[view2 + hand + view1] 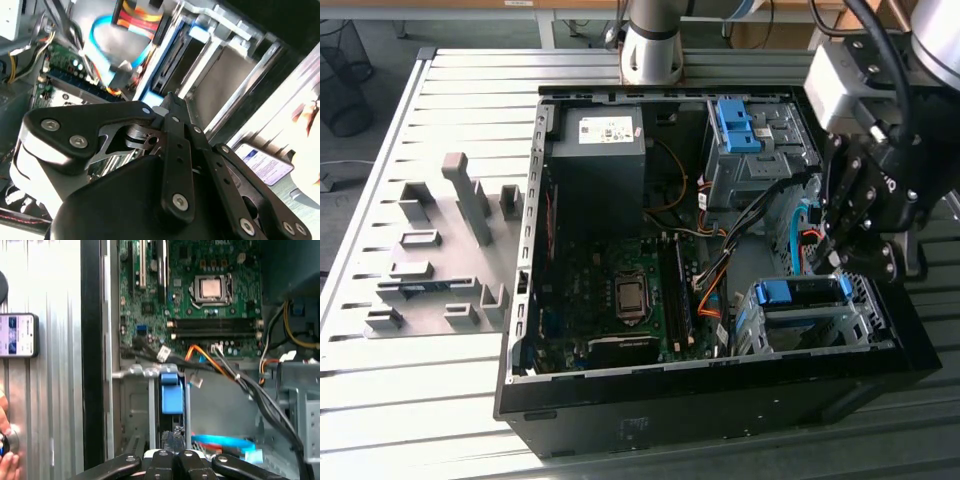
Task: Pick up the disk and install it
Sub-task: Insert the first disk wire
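- The exterior view looks down at an angle from off the arm, taking in the whole open computer case [720, 390] on a slatted table [420, 380].
- The first wrist view looks close into the case at the motherboard [200, 295].
- The second wrist view, closer still, looks past gripper [172, 107] linkages.
- Both wrist views share the drive cage [150, 405] and a phone [17, 335] outside the case.

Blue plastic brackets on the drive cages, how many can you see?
2: one blue bracket atop the upper cage near the power supply, one on the lower cage below the end effector. Others may be hidden.
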`<state>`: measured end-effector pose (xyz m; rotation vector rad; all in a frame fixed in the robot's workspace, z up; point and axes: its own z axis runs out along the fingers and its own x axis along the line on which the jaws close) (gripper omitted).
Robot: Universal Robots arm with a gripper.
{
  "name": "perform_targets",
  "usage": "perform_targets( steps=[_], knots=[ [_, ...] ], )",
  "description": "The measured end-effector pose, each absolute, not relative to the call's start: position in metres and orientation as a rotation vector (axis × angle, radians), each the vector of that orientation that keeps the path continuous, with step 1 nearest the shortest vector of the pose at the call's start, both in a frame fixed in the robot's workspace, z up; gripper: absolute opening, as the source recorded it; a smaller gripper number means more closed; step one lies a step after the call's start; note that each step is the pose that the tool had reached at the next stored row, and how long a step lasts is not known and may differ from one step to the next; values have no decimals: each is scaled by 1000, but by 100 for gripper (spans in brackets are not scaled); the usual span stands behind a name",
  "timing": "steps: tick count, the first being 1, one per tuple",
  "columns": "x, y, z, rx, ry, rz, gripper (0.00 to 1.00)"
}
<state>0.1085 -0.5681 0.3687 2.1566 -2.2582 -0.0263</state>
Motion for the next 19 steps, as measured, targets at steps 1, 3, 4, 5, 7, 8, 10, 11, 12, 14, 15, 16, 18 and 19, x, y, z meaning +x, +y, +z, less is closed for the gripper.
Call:
perform_targets(
  steps=[1,3,4,5,7,8,10,11,12,14,15,16,18,19],
  knots=[
    [112,-568,369,2156,-2258,-27,11],
    [118,-565,369,2156,-2258,-27,11],
    [121,-563,368,2156,-2258,-27,11],
    [123,-560,368,2156,-2258,-27,11],
    [128,-554,368,2156,-2258,-27,11],
    [130,-551,367,2156,-2258,-27,11],
    [134,-547,366,2156,-2258,-27,11],
    [135,-545,365,2156,-2258,-27,11],
    [136,-543,364,2156,-2257,-26,11],
    [137,-541,362,2155,-2256,-24,11],
    [137,-541,362,2153,-2254,-19,11],
    [137,-540,362,2149,-2251,-11,11],
    [139,-538,361,2142,-2244,5,11],
    [139,-537,360,2141,-2241,10,18]
  ],
)
